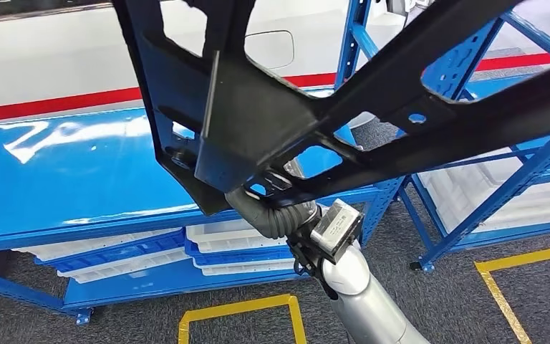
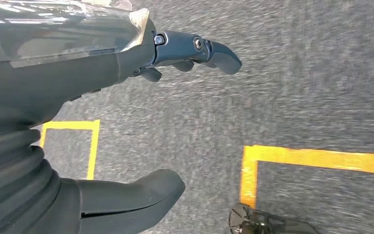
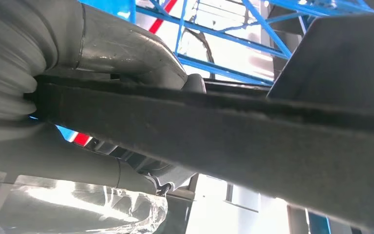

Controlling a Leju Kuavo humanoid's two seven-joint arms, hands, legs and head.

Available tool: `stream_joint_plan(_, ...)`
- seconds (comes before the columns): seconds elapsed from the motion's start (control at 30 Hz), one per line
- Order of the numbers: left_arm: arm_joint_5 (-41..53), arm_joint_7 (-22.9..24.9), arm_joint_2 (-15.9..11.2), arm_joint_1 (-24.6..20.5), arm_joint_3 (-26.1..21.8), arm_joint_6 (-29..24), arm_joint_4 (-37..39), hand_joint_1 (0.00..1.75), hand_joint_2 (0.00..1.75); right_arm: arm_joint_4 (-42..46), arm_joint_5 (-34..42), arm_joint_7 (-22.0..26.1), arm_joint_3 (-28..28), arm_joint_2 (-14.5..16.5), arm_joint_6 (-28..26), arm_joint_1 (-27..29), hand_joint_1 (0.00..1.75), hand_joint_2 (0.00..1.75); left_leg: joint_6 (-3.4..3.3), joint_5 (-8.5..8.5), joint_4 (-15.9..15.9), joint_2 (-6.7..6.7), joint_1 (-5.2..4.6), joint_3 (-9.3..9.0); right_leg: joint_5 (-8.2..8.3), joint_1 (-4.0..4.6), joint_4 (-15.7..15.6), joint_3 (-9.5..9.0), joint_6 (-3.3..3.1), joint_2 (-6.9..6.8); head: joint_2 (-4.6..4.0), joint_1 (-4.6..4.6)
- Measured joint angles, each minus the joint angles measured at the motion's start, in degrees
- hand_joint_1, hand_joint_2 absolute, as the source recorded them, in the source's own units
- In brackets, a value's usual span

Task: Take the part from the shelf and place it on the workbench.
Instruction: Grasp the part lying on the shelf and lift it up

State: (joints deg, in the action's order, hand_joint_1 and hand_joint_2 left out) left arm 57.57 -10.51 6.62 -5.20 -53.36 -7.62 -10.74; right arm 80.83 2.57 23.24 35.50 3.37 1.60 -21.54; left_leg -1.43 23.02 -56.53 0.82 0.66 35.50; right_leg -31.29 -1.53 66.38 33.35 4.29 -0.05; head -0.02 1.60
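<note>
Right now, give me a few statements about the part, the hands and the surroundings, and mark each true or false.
1. The right hand holds the black part up in the air. True.
2. The left hand grips a white tray. False: it holds nothing, its fingers apart above the grey floor.
3. The part lies flat on the blue workbench. False: it is held above it.
4. Yellow tape marks the floor. True.

Silver right arm, grey ribbed wrist cover (camera box beside).
</note>
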Motion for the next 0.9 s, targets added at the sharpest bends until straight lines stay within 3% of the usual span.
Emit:
stream_joint_plan(0.03, -0.02, 0.00, 0.03, 0.00, -0.01, -0.03, 0.00, 0.00, 1.75, -0.06, 0.08, 0.15, 0.05, 0.04, 0.09, -0.09, 1.75, 1.75, 0.51, -0.45, -0.53, -0.03, 0.04, 0.71, 0.42, -0.01, -3.79, -2.31, 0.06, 0.04, 0.00, -0.04)
stream_joint_plan(0.07, -0.01, 0.00, 0.11, 0.02, -0.02, -0.05, 0.01, 0.00, 1.75, -0.15, 0.19, 0.30, 0.10, 0.14, 0.31, -0.23, 1.75, 1.75, 1.27, 0.19, -1.67, -0.13, 0.22, 1.72, 1.16, -0.09, -7.32, -4.13, -0.72, 0.05, 0.00, -0.08)
stream_joint_plan(0.13, 0.14, 0.00, 0.31, 0.05, -0.04, -0.05, 0.04, 0.00, 1.75, -0.44, 0.35, 0.60, 0.15, 0.38, 0.74, -0.34, 1.75, 1.75, 2.60, 5.71, -10.72, -0.40, 0.42, 4.22, 2.91, 0.31, -8.40, -2.31, -3.34, 0.07, 0.00, -0.18)
stream_joint_plan(0.17, 0.32, 0.00, 0.42, 0.03, -0.03, -0.03, 0.05, 0.00, 1.75, -0.57, 0.37, 0.72, 0.16, 0.44, 0.87, -0.36, 1.75, 1.75, 2.94, 8.06, -14.55, -0.53, 0.56, 4.63, 4.18, 0.36, -8.35, -0.97, -4.22, 0.03, 0.00, -0.20)
stream_joint_plan(0.2, 0.49, 0.00, 0.46, -0.03, -0.03, 0.00, 0.05, 0.00, 1.75, -0.67, 0.32, 0.87, 0.16, 0.43, 0.89, -0.33, 1.75, 1.75, 2.94, 8.84, -16.65, -0.61, 0.56, 3.84, 5.11, 0.50, -8.30, 0.21, -4.28, 0.03, 0.00, -0.21)
stream_joint_plan(0.27, 0.82, 0.00, 0.51, -0.34, -0.02, 0.09, 0.05, 0.00, 1.75, -0.68, 0.08, 1.19, 0.16, 0.38, 0.85, -0.30, 1.75, 1.75, 2.44, 6.52, -9.65, -0.83, 0.55, -1.77, 6.03, 0.53, -8.29, 1.17, -3.87, 0.06, 0.00, -0.22)
stream_joint_plan(0.33, 1.01, -0.04, 0.56, -0.75, 0.00, 0.19, 0.05, 0.00, 1.75, -0.67, -0.21, 1.48, 0.14, 0.37, 0.79, -0.33, 1.75, 1.75, 1.93, 6.68, -2.44, -1.23, 0.24, -6.67, 6.87, 0.68, -8.32, 1.62, -3.14, 0.01, 0.00, -0.17)
stream_joint_plan(0.37, 1.06, -0.07, 0.60, -0.89, 0.02, 0.23, 0.05, 0.00, 1.75, -0.66, -0.28, 1.55, 0.15, 0.37, 0.77, -0.33, 1.75, 1.75, 1.67, 7.15, -0.74, -1.37, -0.02, -7.62, 7.28, 0.68, -8.37, 1.71, -2.71, -0.05, 0.00, -0.15)
stream_joint_plan(0.43, 1.08, -0.11, 0.67, -0.96, 0.04, 0.31, 0.05, 0.00, 1.75, -0.67, -0.34, 1.57, 0.19, 0.30, 0.75, -0.25, 1.75, 1.75, 0.85, 6.61, -0.09, -1.26, -0.40, -7.44, 8.05, 0.61, -8.52, 1.88, -1.83, -0.10, 0.00, -0.12)
stream_joint_plan(0.5, 1.08, -0.11, 0.78, -1.08, 0.04, 0.33, 0.07, 0.00, 1.75, -0.67, -0.35, 1.61, 0.23, 0.09, 0.74, -0.12, 1.75, 1.75, -0.35, 5.23, 0.40, -0.86, -0.36, -6.53, 6.66, 0.65, -7.31, 2.84, -1.70, -0.02, 0.00, -0.07)
stream_joint_plan(0.53, 1.08, -0.15, 0.82, -1.16, 0.03, 0.36, 0.07, 0.00, 1.75, -0.68, -0.36, 1.62, 0.24, -0.04, 0.73, -0.06, 1.75, 1.75, -0.86, 4.34, 0.64, -0.67, -0.29, -5.74, 4.52, 0.74, -5.09, 3.83, -2.02, 0.04, 0.00, -0.01)
stream_joint_plan(0.6, 1.08, -0.36, 0.88, -1.27, 0.03, 0.50, 0.07, 0.00, 1.75, -0.69, -0.44, 1.63, 0.26, -0.24, 0.70, 0.06, 1.75, 1.75, -1.37, 2.79, 0.58, -0.52, -0.46, -3.83, -0.64, 0.79, 2.09, 6.05, -2.76, 0.08, 0.00, 0.10)
stream_joint_plan(0.63, 1.09, -0.49, 0.97, -1.25, 0.03, 0.59, 0.07, 0.00, 1.75, -0.72, -0.53, 1.63, 0.26, -0.31, 0.68, 0.19, 1.75, 1.75, -1.41, 2.04, 0.55, -0.46, -0.57, -2.78, -2.24, 0.79, 5.75, 6.68, -2.72, 0.08, 0.00, 0.10)
stream_joint_plan(0.67, 1.11, -0.57, 1.08, -1.24, 0.03, 0.67, 0.07, 0.00, 1.75, -0.78, -0.68, 1.63, 0.26, -0.36, 0.67, 0.31, 1.75, 1.75, -1.42, 1.32, 0.50, -0.40, -0.66, -1.80, -2.60, 0.80, 8.01, 6.61, -2.38, 0.07, 0.00, 0.10)
stream_joint_plan(0.7, 1.15, -0.63, 1.22, -1.24, 0.03, 0.70, 0.07, 0.00, 1.75, -0.88, -0.87, 1.63, 0.26, -0.39, 0.67, 0.43, 1.75, 1.75, -1.37, 0.63, 0.46, -0.34, -0.71, -0.86, -1.94, 0.81, 8.49, 5.69, -1.85, 0.07, 0.00, 0.09)
stream_joint_plan(0.77, 1.22, -0.74, 1.49, -1.25, 0.03, 0.73, 0.07, 0.00, 1.75, -1.05, -1.27, 1.65, 0.26, -0.38, 0.67, 0.53, 1.75, 1.75, -1.16, -0.72, 0.33, -0.32, -0.78, 0.78, 0.50, 0.89, 3.29, 0.81, -1.11, 0.07, 0.00, 0.09)
stream_joint_plan(0.83, 1.29, -0.88, 1.78, -1.25, 0.03, 0.73, 0.07, 0.00, 1.75, -1.10, -1.54, 1.73, 0.26, -0.30, 0.64, 0.54, 1.75, 1.75, -0.73, -1.92, 0.11, -0.36, -0.99, 1.91, 0.66, 1.21, -6.15, -5.96, -1.58, 0.06, 0.00, 0.07)
stream_joint_plan(0.9, 1.45, -1.02, 1.97, -1.24, 0.03, 0.73, 0.07, 0.00, 1.75, -1.14, -1.85, 1.97, 0.25, -0.22, 0.52, 0.63, 1.75, 1.75, -0.17, -3.13, 0.16, -0.34, -1.08, 2.39, -0.38, 1.58, -11.49, -9.01, -2.36, 0.12, 0.00, 0.03)
